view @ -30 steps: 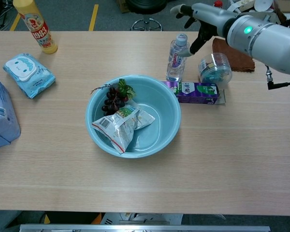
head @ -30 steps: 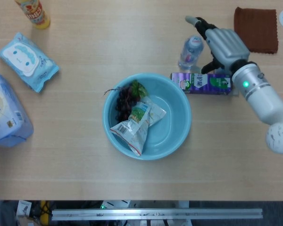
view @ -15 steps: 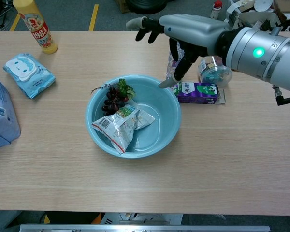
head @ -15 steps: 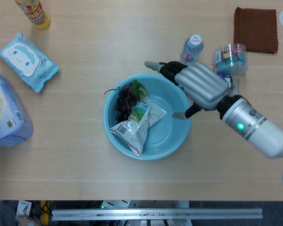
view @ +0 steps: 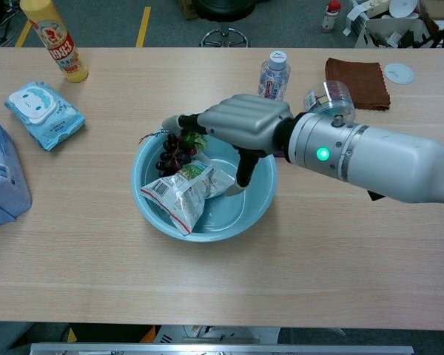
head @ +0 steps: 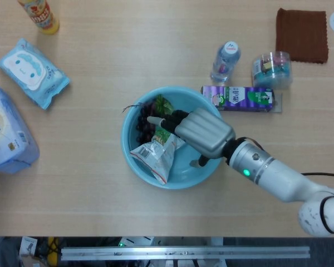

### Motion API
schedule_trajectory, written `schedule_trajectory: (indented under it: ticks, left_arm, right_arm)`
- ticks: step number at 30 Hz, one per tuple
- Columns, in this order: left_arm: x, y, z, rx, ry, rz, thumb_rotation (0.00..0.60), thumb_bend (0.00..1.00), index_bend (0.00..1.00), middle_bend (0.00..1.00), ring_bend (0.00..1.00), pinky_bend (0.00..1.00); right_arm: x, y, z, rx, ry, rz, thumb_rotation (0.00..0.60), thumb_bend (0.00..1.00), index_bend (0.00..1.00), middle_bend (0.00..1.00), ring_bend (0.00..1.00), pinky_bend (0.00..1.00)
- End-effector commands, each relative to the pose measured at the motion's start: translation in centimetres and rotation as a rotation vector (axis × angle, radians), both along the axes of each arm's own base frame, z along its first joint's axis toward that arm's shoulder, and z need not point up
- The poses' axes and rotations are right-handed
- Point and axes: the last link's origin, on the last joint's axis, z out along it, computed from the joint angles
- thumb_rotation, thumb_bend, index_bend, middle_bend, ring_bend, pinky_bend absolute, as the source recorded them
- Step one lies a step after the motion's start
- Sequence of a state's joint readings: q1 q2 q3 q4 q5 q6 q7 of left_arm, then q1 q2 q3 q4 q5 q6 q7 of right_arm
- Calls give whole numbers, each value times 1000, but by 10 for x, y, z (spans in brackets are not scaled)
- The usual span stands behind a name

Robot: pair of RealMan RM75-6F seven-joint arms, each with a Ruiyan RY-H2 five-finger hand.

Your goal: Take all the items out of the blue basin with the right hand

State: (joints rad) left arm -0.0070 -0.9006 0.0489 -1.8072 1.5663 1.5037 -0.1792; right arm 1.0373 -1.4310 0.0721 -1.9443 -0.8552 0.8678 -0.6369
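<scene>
Over the blue basin hangs the right hand, fingers spread and holding nothing, their tips reaching toward the grapes. Just under those fingers lies the snack bag, beside the grapes inside the basin. Beyond the hand, outside the rim, sits a purple carton, with a water bottle and a small clear jar farther behind it.

A round blue plastic basin sits mid-worktop, holding a bunch of dark grapes behind a crinkled foil snack bag. The right robot hand is over the basin's right half. A purple rectangular milk carton lies just right-behind the basin.
</scene>
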Motion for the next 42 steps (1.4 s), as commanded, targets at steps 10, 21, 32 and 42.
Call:
schedule_trajectory:
  ticks: [10, 21, 32, 42]
  left_arm:
    - [-4, -2, 1, 7, -8, 4, 600, 50, 97, 164, 118, 174]
    - [-9, -5, 4, 15, -11, 17, 600, 50, 98, 164, 118, 174]
    - [-11, -5, 3, 13, -17, 16, 600, 51, 98, 164, 118, 175]
    - [-9, -4, 4, 14, -14, 11, 600, 50, 98, 164, 118, 175]
  right_arm:
    - [4, 5, -47, -10, 111, 38, 600, 0, 0, 187, 210, 549]
    - [6, 7, -79, -40, 119, 32, 600, 52, 178, 264, 291, 639]
    - [3, 7, -82, -70, 84, 23, 600, 396, 657, 495, 576, 831]
    - [5, -2, -29, -129, -57, -30, 600, 408, 669, 508, 595, 843]
